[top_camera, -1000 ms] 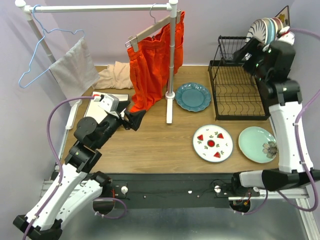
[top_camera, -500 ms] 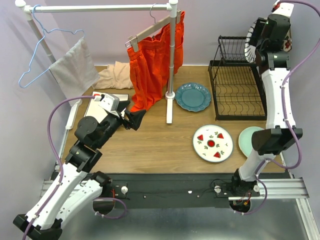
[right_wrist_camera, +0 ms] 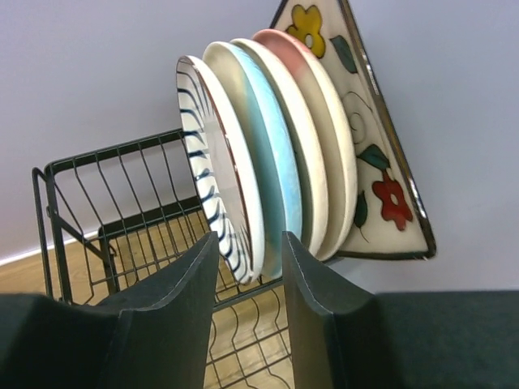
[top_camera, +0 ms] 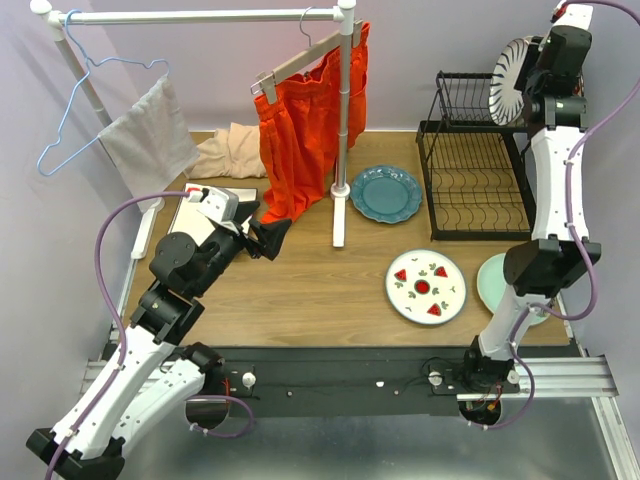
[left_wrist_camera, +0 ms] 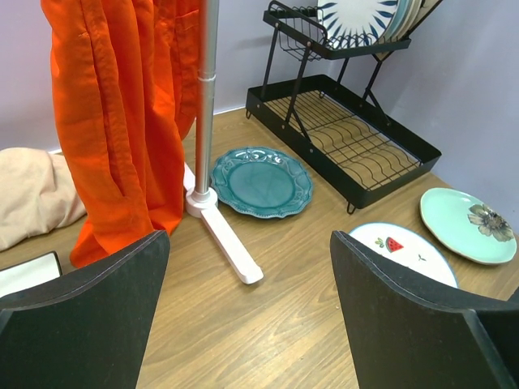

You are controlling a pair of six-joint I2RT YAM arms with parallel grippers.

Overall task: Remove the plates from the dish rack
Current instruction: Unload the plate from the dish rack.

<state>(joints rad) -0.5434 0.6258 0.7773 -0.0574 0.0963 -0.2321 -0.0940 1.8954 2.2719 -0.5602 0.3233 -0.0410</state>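
Left arm: folded by your desk's left edge
Left pincer: spread wide
Right arm: raised, far-right corner
Right pincer: narrowly parted

Rail: white clothes rail standing across the back left of the table.
Garment: orange garment on a wooden hanger at the rail's right end.
Wire hanger: pale blue hanger at the left end, a grey cloth just beside it.
Heap: beige cloth crumpled between the grey cloth and the garment.
Table: wooden table.
Wall: lilac wall.
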